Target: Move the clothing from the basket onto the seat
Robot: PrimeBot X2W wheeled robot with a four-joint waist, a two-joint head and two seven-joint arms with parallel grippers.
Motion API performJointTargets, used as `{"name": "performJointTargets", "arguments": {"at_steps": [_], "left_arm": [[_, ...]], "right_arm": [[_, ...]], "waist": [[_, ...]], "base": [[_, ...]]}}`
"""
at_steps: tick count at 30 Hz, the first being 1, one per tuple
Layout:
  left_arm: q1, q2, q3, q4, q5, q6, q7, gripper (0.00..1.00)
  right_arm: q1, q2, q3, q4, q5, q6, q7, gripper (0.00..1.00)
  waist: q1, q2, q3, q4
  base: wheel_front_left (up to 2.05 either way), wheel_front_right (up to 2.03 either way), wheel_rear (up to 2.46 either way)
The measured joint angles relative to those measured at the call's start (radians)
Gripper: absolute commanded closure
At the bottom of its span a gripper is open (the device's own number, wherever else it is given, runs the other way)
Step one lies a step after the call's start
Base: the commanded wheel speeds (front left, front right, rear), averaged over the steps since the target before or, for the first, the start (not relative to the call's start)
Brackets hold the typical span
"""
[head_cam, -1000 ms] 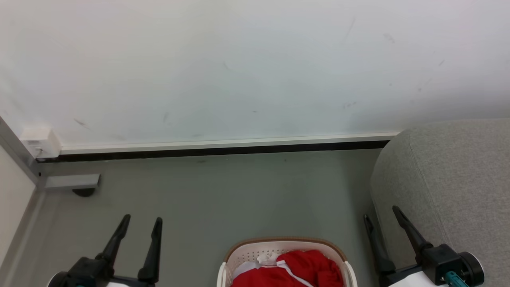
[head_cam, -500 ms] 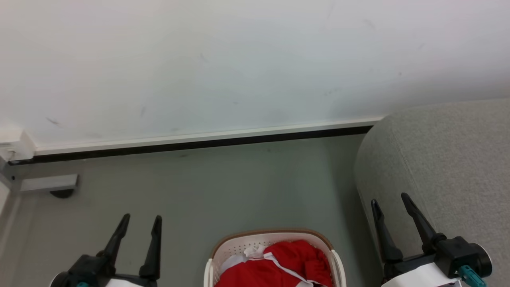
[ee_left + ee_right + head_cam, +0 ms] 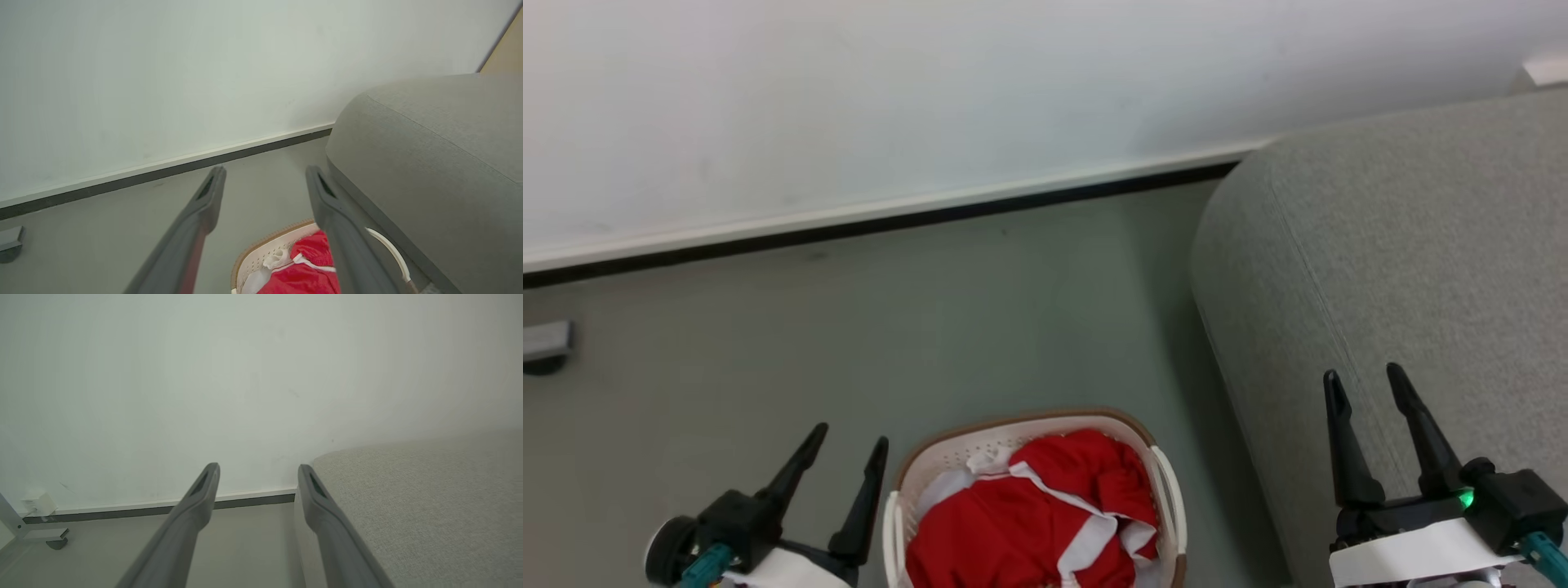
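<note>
The pale wall (image 3: 931,98) closed off the floor's (image 3: 931,310) far edge, with a dark skirting strip (image 3: 849,222) along the join. Open grey-green floor stretched from that edge to the basket. It also ran leftwards to a small grey foot (image 3: 543,343) by the wall.

The seat (image 3: 1405,245), large, grey and woven, took up the floor's right side. Its rounded flank ran forward from the wall, and a narrow strip of floor parted it from the basket.

The basket (image 3: 956,457), white and perforated with a brown rim, stood on the floor towards its near side. Its right handle was near the seat's flank but apart from it. The clothing (image 3: 1029,523), red with white panels, lay heaped inside the basket.

The left pincer (image 3: 849,434) hung just beside the basket's left rim, its two dark fingers spread wide and gripping nothing. In the left wrist view the clothing showed low between those fingers.

The right pincer (image 3: 1364,372) hung over the seat's rounded edge, its fingers likewise spread and empty. It was well apart from the clothing, with the seat's flank and the strip of floor between them.
</note>
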Motion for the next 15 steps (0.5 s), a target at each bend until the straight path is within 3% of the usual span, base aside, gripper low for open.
{"name": "performJointTargets", "arguments": {"at_steps": [15], "left_arm": [[-0.226, 0.188, -0.393, 0.282, -0.078, 0.0, 0.057, 0.0]], "right_arm": [[-0.021, -0.001, -0.044, -0.09, 0.057, 0.0, 0.0, 0.0]], "waist": [[0.0001, 0.0, 0.193, -0.131]], "base": [[0.0, 0.0, 0.0]]}}
